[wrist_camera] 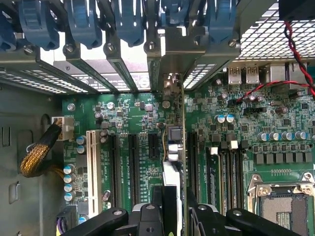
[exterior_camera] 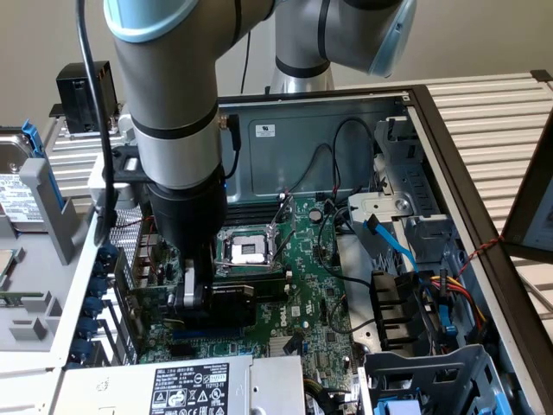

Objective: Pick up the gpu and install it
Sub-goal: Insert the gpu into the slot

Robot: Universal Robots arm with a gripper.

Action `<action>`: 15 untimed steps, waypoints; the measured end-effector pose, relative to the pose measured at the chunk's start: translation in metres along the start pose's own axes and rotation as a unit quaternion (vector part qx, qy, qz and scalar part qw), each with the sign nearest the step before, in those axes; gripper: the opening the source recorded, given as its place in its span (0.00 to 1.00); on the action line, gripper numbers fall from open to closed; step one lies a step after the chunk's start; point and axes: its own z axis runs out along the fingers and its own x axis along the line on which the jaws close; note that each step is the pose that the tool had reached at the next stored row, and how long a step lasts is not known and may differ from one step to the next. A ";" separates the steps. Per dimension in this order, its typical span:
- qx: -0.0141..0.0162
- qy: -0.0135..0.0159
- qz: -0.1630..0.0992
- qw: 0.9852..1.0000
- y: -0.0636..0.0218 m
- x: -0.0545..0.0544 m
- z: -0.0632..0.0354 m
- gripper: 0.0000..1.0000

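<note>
Gpu [wrist_camera: 172,140] clamped edge-on between jaws of gripper [wrist_camera: 175,202], above motherboard [wrist_camera: 133,123].

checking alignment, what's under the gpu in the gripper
Under the edge-on green gpu card, held by the gripper, lies the large green motherboard with black slots. The slot directly beneath is covered by the card.

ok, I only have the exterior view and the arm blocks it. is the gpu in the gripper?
Observer: Yes. The wrist view shows the gpu held edge-on in the gripper.
Operator: lined up with the slots?
Observer: Parallel to them, between a short black slot and a long black slot.
Operator: seated?
Observer: Cannot tell, but its far end is close to the blue latches.
</note>
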 end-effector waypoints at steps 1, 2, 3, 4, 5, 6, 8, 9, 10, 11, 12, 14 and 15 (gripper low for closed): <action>0.000 0.000 0.000 1.000 -0.0002 0.000 0.0000 0.28; 0.000 0.000 0.000 1.000 -0.0003 0.000 0.0000 0.28; 0.000 0.000 0.000 1.000 -0.0003 0.000 0.0000 0.28; 0.000 0.000 0.000 1.000 -0.0003 0.000 0.0000 0.28; 0.000 0.000 0.000 1.000 -0.0003 0.000 0.0000 0.28; 0.000 0.000 0.000 1.000 -0.0003 0.000 0.0000 0.28; 0.000 0.000 0.000 1.000 -0.0003 0.000 0.0000 0.28; 0.000 0.000 0.000 1.000 -0.0003 0.000 0.0000 0.28; 0.000 0.000 0.000 1.000 -0.0003 0.000 0.0000 0.28; 0.000 0.000 0.000 1.000 -0.0003 0.000 0.0000 0.28; 0.000 0.000 0.000 1.000 -0.0003 0.000 0.0000 0.28; 0.000 0.000 0.000 1.000 -0.0003 0.000 0.0000 0.28; 0.000 0.000 0.000 1.000 -0.0003 0.000 0.0000 0.28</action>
